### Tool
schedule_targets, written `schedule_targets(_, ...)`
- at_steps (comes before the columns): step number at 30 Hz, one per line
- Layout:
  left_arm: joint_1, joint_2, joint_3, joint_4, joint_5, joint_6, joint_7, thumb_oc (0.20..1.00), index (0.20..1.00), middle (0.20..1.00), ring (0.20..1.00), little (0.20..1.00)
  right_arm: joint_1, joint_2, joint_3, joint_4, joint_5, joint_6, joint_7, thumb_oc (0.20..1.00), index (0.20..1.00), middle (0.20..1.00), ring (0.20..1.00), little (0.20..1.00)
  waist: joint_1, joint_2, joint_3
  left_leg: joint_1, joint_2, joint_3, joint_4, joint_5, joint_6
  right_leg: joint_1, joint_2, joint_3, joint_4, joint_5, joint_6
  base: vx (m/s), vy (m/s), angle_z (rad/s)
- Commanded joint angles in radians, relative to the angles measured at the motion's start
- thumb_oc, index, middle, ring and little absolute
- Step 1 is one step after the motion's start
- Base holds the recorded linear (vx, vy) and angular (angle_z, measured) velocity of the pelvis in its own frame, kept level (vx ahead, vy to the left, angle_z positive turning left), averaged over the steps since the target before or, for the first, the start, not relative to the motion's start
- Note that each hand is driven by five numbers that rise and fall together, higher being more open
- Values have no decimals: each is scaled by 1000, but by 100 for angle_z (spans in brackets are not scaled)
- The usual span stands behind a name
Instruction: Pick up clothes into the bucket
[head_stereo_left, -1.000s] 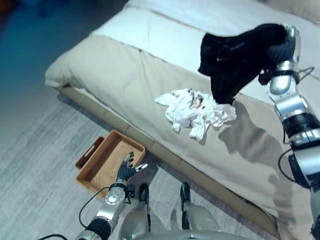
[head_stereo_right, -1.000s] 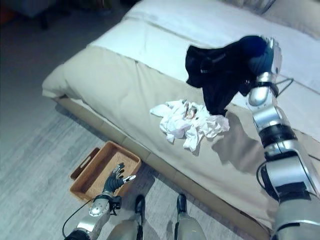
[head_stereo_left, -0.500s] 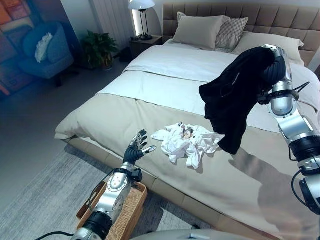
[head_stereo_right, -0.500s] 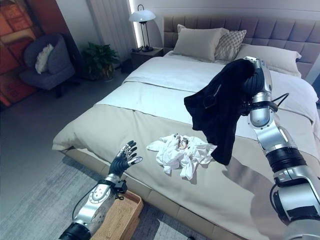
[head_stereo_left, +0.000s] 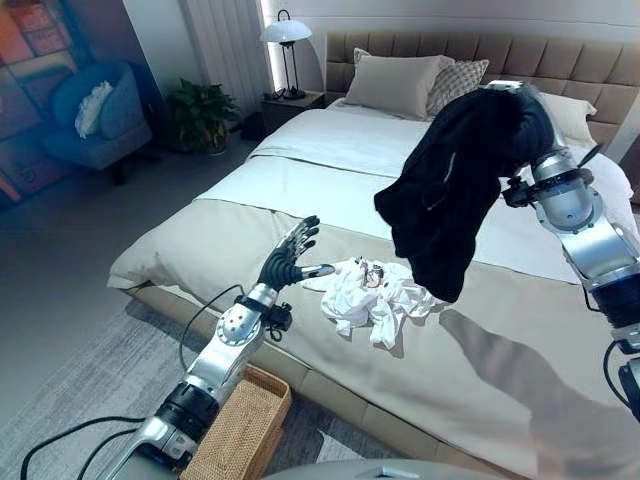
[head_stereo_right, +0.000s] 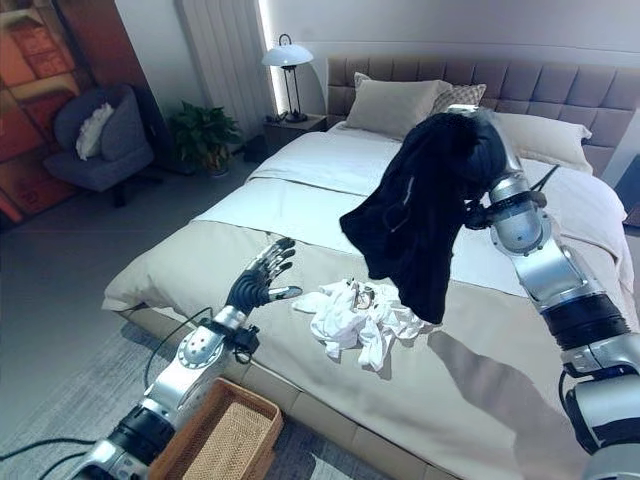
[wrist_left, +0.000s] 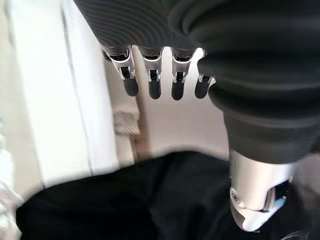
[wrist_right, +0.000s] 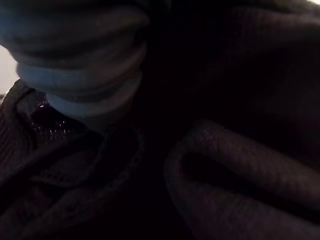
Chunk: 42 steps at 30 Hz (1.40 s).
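Left eye view: left robot hand (head_stereo_left: 288, 262) is raised over the near edge of the bed (head_stereo_left: 240, 225), fingers (wrist_left: 152, 85) straight and spread wide, holding nothing. Just beside it, toward the middle of the bed, lies a crumpled white garment (head_stereo_left: 375, 293) on the beige cover, apart from the hand. Right robot hand is up high w/ a black garment (head_stereo_left: 452, 185) draped over it and hanging down; its fingers are buried in the cloth, so can't tell how they sit. Right wrist view is dark knit fabric (wrist_right: 215, 165) up close. The black garment's lower hem hangs just above the white one, partly in front of it.

Wicker basket (head_stereo_left: 240, 425) sits on the grey rug (head_stereo_left: 90, 390) at the bed's near side, below the left forearm, which crosses over its rim. No clothes visible in the part that shows.

Around: pillows (head_stereo_left: 395, 82) at the padded headboard (head_stereo_left: 560, 60), lamp (head_stereo_left: 285, 32) on a nightstand (head_stereo_left: 293, 103), potted plant (head_stereo_left: 203, 115) by the curtain, blue armchair (head_stereo_left: 95, 120) w/ a pale cushion farther left.
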Motion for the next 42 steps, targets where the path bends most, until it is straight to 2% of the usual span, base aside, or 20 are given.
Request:
schedule_targets(1, -129, 3, -39, 17, 38, -25, 20, 1000, 1000, 1000, 1000, 1000, -136, 6, 13, -32, 73, -66, 17, 200, 200, 200, 200, 200, 16, -85, -59, -10, -53, 1, 109, -116, 25, -22, -49, -42, 135, -75, 38, 0, 0, 0)
schedule_targets(8, -212, -29, -61, -7, -24, 14, 32, 1000, 1000, 1000, 1000, 1000, -165, -6, 113, -151, 98, -54, 118, 200, 200, 200, 200, 200, 19, -88, -52, -8, -53, -10, 101, -110, 25, -13, -48, -52, 132, -75, 38, -5, -2, 3)
schedule_targets(12, -268, -57, -83, 20, -7, 28, 43, 1000, 1000, 1000, 1000, 1000, -159, 11, 146, -218, 138, -58, 164, 200, 200, 200, 200, 200, 20, -88, -51, -6, -52, -15, 100, -107, 25, -8, -49, -59, 130, -75, 38, -9, -4, 9)
schedule_targets(14, -285, -95, -88, 50, -7, 37, 58, 1000, 1000, 1000, 1000, 1000, -160, 21, 163, -269, 157, -60, 192, 200, 200, 200, 200, 200, 19, -87, -49, -5, -53, -19, 98, -105, 26, -7, -50, -63, 128, -74, 39, -12, -3, 7)
schedule_targets(19, -305, -111, -109, 50, -28, 52, 53, 1000, 1000, 1000, 1000, 1000, -143, 35, 156, -314, 174, -64, 200, 200, 200, 200, 200, 200, 19, -82, -41, -7, -55, -22, 97, -103, 29, -8, -53, -66, 125, -69, 40, -9, 2, 1)
schedule_targets(24, -316, -113, -156, 9, -148, 83, 10, 1000, 1000, 1000, 1000, 1000, -120, 49, 144, -341, 186, -57, 210, 200, 200, 200, 200, 200, 21, -73, -31, -19, -59, -23, 96, -99, 32, -16, -57, -66, 118, -59, 42, 0, 0, 0)
schedule_targets(33, -305, -133, -219, 19, -224, 113, -7, 1000, 1000, 1000, 1000, 1000, -86, 100, 115, -368, 236, -55, 203, 200, 200, 200, 200, 200, 21, -72, -23, -34, -60, -26, 95, -91, 33, -24, -58, -68, 112, -53, 44, 0, 0, 0)
schedule_targets(34, -304, -128, -227, 15, -254, 114, -13, 492, 492, 492, 492, 492, -85, 104, 112, -370, 237, -55, 200, 200, 200, 200, 200, 200, 20, -71, -23, -35, -60, -27, 95, -91, 33, -24, -58, -69, 111, -52, 44, 0, 0, 0)
schedule_targets(35, -304, -120, -234, 7, -283, 120, -22, 200, 200, 200, 200, 200, -83, 106, 109, -368, 240, -55, 197, 200, 200, 200, 200, 200, 20, -71, -23, -36, -60, -27, 95, -91, 33, -25, -58, -68, 111, -51, 45, 0, 0, 0)
schedule_targets(42, -281, 14, -319, -102, -538, 176, -125, 200, 200, 200, 200, 200, -69, 107, 98, -346, 233, -51, 174, 200, 200, 200, 200, 200, 20, -70, -35, -29, -57, -27, 89, -89, 29, -22, -58, -67, 107, -50, 45, 0, 0, 0)
